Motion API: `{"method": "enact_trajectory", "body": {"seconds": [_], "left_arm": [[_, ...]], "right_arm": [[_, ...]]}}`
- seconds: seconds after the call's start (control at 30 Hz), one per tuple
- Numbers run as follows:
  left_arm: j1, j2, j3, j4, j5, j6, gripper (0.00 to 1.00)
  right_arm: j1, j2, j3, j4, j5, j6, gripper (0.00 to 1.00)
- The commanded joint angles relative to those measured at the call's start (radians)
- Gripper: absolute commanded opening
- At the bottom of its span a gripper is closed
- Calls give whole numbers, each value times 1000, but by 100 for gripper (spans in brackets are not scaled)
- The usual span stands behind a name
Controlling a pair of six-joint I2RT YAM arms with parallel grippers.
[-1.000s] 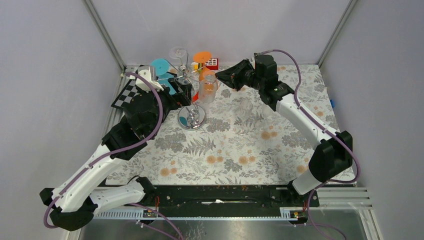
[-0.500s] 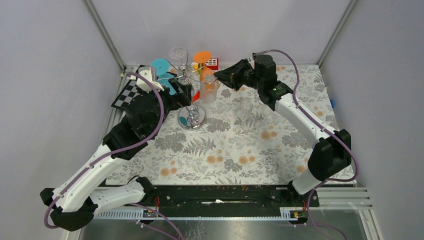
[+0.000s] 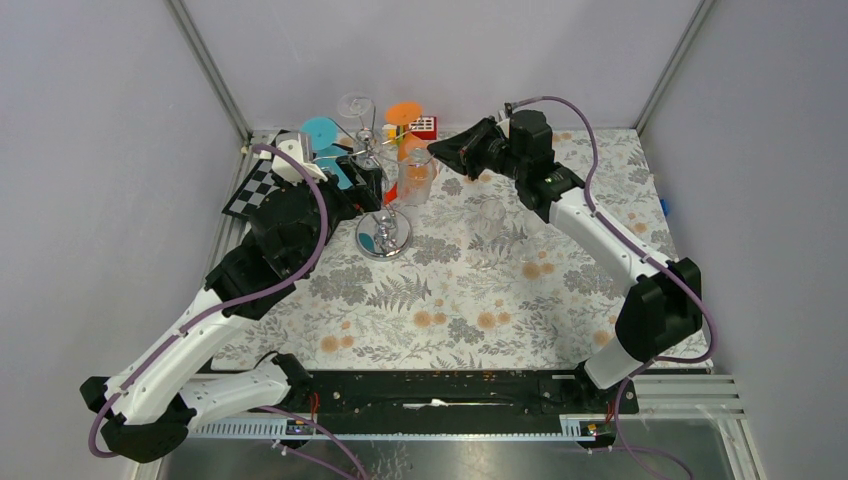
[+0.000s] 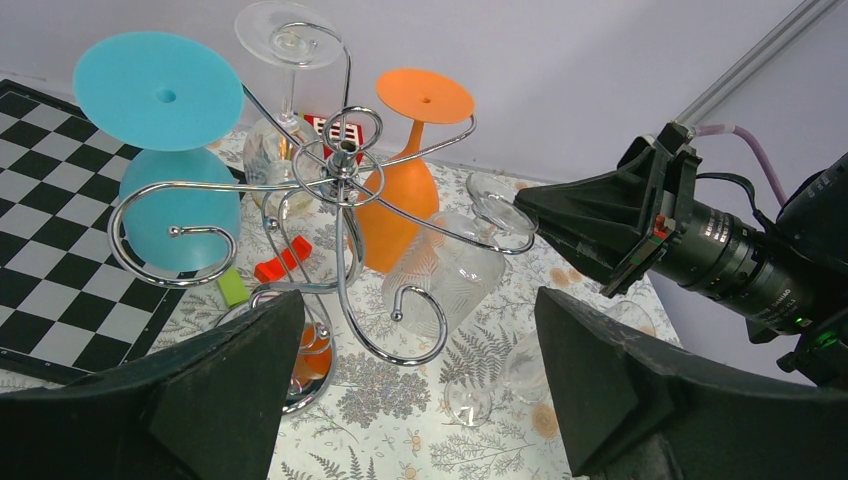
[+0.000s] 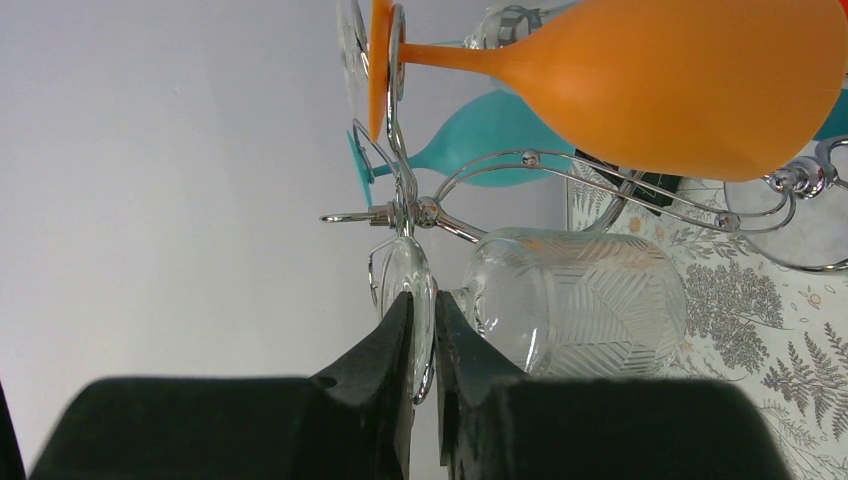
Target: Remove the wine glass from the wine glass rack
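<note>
Right gripper (image 5: 422,312) is pinched down to a sliver on the thin foot (image 5: 404,270) of the clear wine glass (image 5: 580,290). I hold it edge-on between my tips, since that disc is the part standing free of the wire. The bowl hangs just beyond my tips from a curled arm of the wine glass rack (image 4: 343,215), with the orange glass (image 5: 680,90) beside it. Left gripper (image 4: 420,300) gapes wide and empty, facing the rack (probably ready to steady it). My own fingers hide the pad contact, and I cannot tell whether the foot sits inside its loop.
</note>
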Motion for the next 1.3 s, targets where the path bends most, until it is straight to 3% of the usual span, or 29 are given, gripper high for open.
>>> {"method": "enact_trajectory", "body": {"seconds": [0.0, 0.43, 0.9, 1.27], "left_arm": [[7, -12, -7, 43, -14, -1, 92], [18, 12, -10, 34, -8, -8, 92], [30, 22, -19, 27, 4, -13, 92], [40, 17, -44, 16, 19, -19, 92]], "right_arm": [[8, -74, 15, 119, 10, 2, 0], [8, -171, 27, 2, 2, -71, 0], [34, -103, 56, 42, -79, -30, 0], [51, -49, 87, 82, -52, -23, 0]]}}
